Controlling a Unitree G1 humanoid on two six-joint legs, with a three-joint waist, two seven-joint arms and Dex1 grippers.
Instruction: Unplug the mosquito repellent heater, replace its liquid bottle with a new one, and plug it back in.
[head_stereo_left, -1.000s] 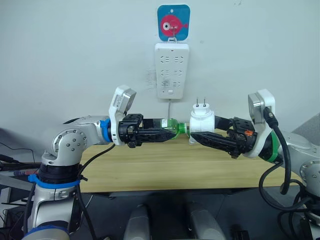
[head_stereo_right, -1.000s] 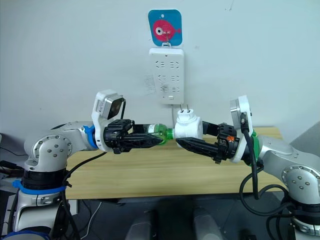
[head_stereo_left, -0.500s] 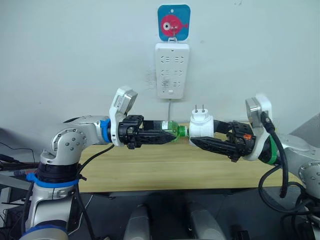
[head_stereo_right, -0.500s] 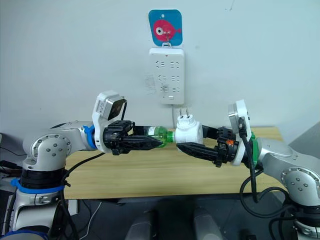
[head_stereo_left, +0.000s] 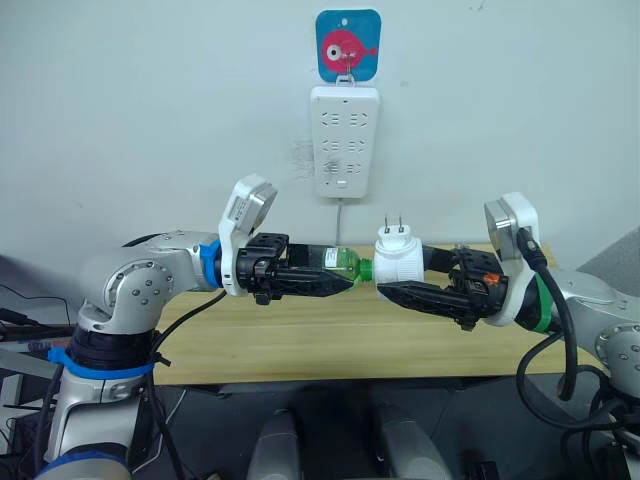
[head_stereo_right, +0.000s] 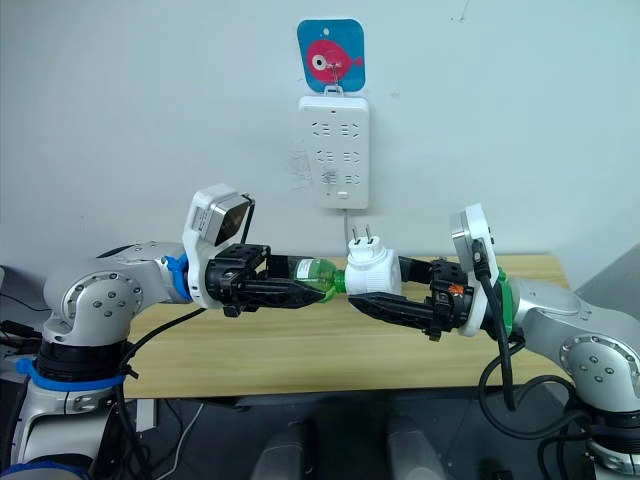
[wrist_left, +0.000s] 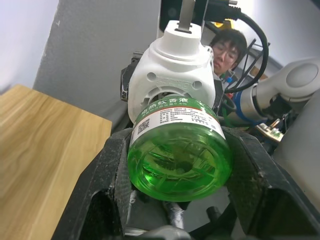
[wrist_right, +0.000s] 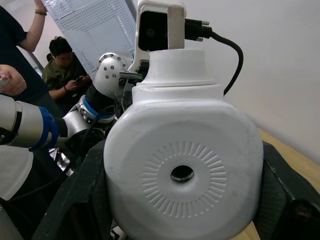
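The white mosquito repellent heater (head_stereo_left: 400, 262) hangs above the wooden table (head_stereo_left: 300, 340), prongs pointing up, with my right gripper (head_stereo_left: 392, 277) shut on its body. A green liquid bottle (head_stereo_left: 343, 264) lies sideways, its neck meeting the heater's opening. My left gripper (head_stereo_left: 340, 276) is shut on the bottle. In the left wrist view the bottle's green base (wrist_left: 179, 159) sits between my black fingers (wrist_left: 112, 175), with the heater (wrist_left: 172, 80) behind it. In the right wrist view the heater (wrist_right: 182, 167) sits between my black fingers (wrist_right: 80, 200).
A long white power strip (head_stereo_left: 344, 141) hangs on the wall under a blue fish hook plate (head_stereo_left: 347, 44), its cord running down behind the heater. People (wrist_right: 62, 65) show in the background of both wrist views.
Both grippers have barely moved, the bottle's neck still at the heater. The heater's prongs now stand more upright.
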